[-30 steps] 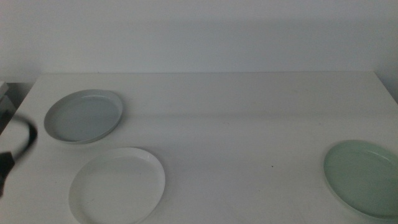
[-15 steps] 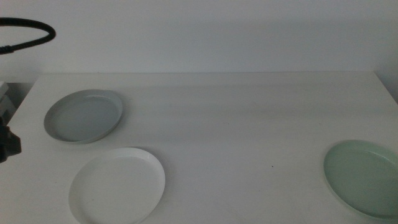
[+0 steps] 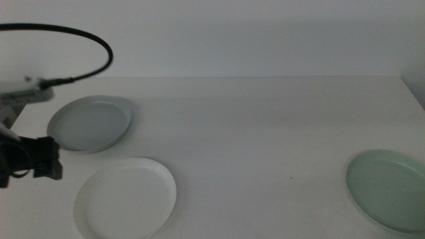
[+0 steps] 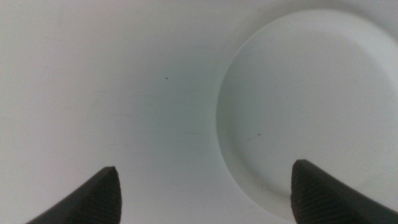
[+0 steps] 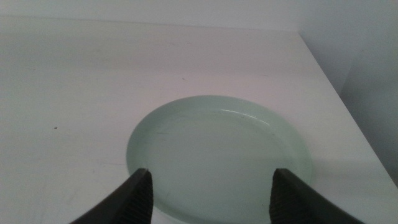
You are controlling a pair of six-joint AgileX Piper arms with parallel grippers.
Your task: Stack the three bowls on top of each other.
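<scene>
Three shallow bowls lie apart on the white table. The grey bowl is at the back left, the white bowl in front of it, and the mint green bowl at the front right. My left arm comes in at the left edge, beside the grey and white bowls. My left gripper is open and empty above bare table, with the white bowl just beside it. My right gripper is open and empty, held well above the table on the near side of the mint green bowl; it is outside the middle view.
A black cable arcs from the left arm above the table's back left corner. The table's right edge runs close past the mint green bowl. A pale wall stands behind the table.
My left arm has come further into the middle view from the left edge, towards the grey and white bowls, and its cable has swung up and right. The bowls have not moved.
</scene>
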